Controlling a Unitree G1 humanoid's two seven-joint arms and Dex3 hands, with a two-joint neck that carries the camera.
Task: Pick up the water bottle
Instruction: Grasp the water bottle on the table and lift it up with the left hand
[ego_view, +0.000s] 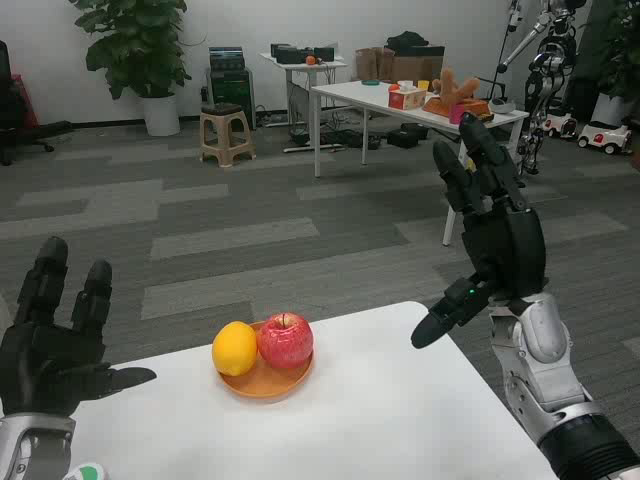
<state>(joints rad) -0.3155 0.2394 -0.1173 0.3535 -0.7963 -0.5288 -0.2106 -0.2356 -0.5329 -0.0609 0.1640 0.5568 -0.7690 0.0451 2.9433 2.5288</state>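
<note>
Both hands hover empty over the white table (400, 420): the right hand (490, 230) raised at right of frame, fingers spread, the left hand (55, 345) splayed at lower left. Only the water bottle's cap shows, at the bottom left edge; a small plate (268, 384) holds an apple (286, 340) and lemon (234, 348) at centre. Judging so, the step is still finding the bottle; next calls for looking to the lower left.

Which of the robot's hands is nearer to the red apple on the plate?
Right, though not by much. The right hand is raised off to the apple's right, above the table edge; the left hand hangs open far to its left.
</note>
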